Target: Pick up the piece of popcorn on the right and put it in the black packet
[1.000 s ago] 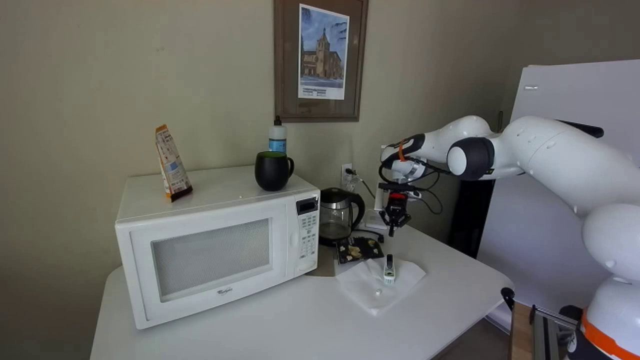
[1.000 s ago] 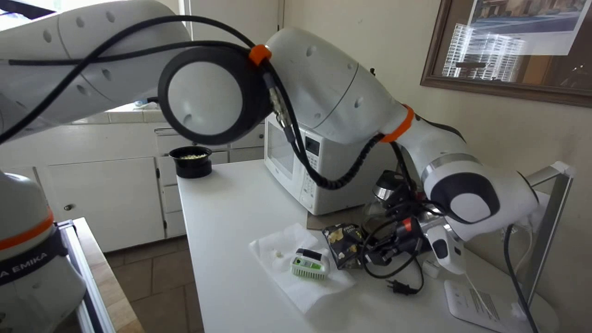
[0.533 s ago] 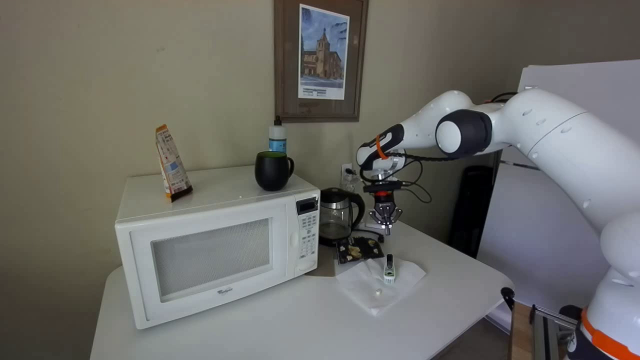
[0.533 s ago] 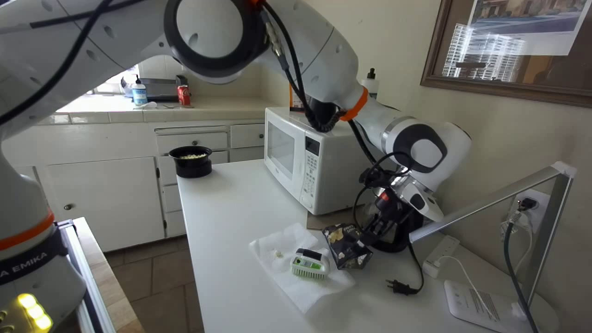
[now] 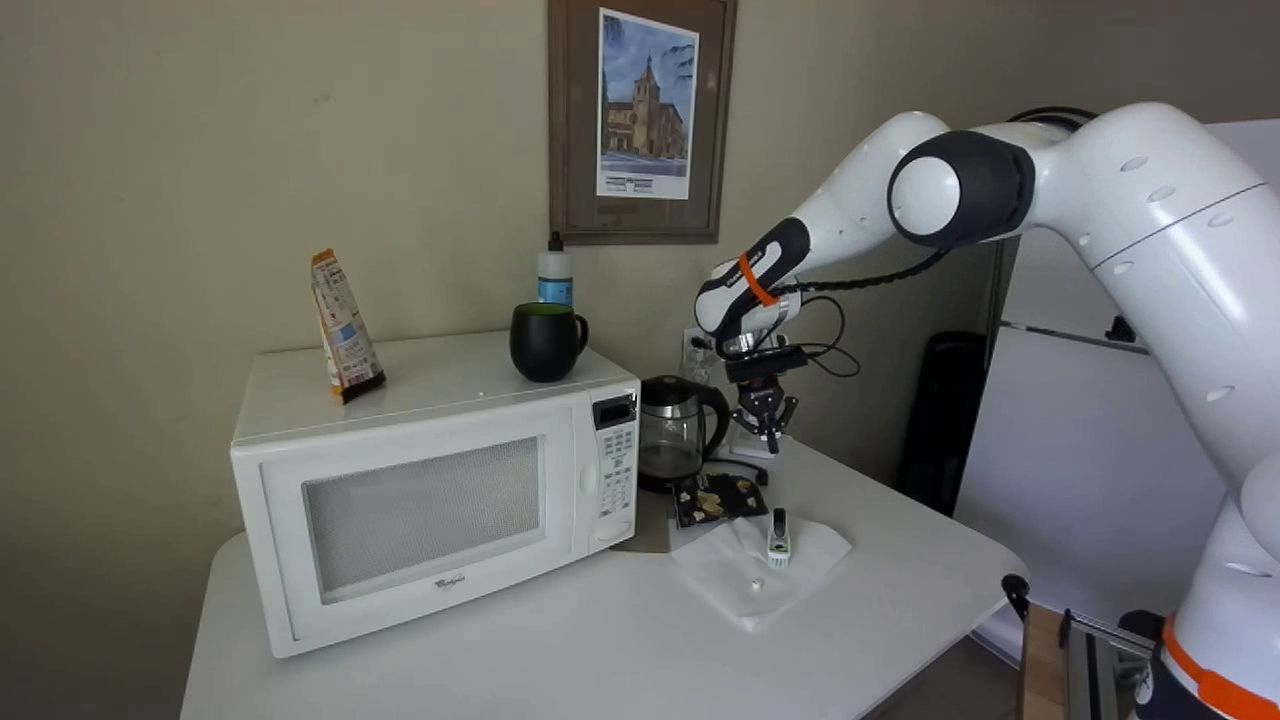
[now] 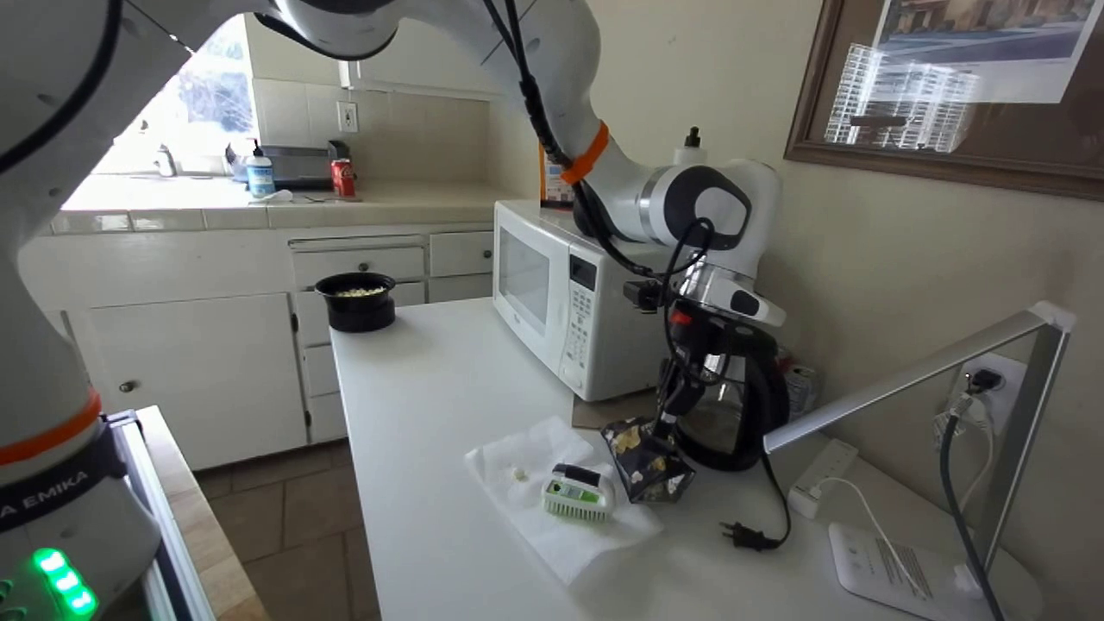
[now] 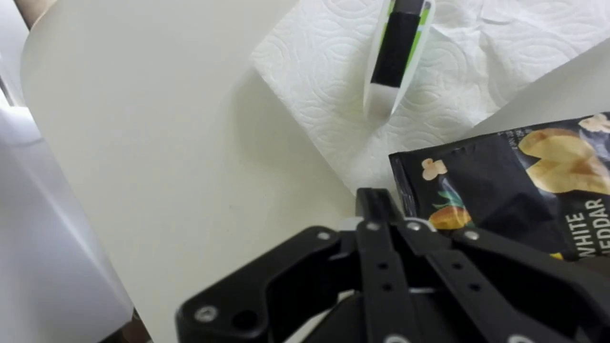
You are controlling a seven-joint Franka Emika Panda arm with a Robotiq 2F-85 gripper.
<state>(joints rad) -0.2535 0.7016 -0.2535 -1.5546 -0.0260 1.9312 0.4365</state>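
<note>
A small white piece of popcorn (image 5: 757, 584) lies on a white paper towel (image 5: 722, 590); it also shows in an exterior view (image 6: 519, 474) and is out of the wrist view. The black packet (image 5: 716, 499) lies flat beside the kettle, by the towel's corner; it also shows in an exterior view (image 6: 645, 470) and in the wrist view (image 7: 495, 176). Its opening cannot be made out. My gripper (image 5: 772, 446) hangs above the table near the packet. In the wrist view its fingertips (image 7: 376, 194) are together, left of the packet's edge, with nothing visible between them.
A white and green brush-like tool with a black handle (image 5: 779, 540) stands on the towel near the popcorn. A glass kettle (image 5: 672, 430) and white microwave (image 5: 430, 500) stand beside the packet. A cable plug (image 6: 749, 536), metal stand (image 6: 923, 371) and black bowl of popcorn (image 6: 358, 310) are on the table.
The arm has swung toward the microwave and its elbow has risen. The gripper has moved in toward the packet and kettle. Popcorn, packet and tool have not moved. The base lights turned yellow, then green.
</note>
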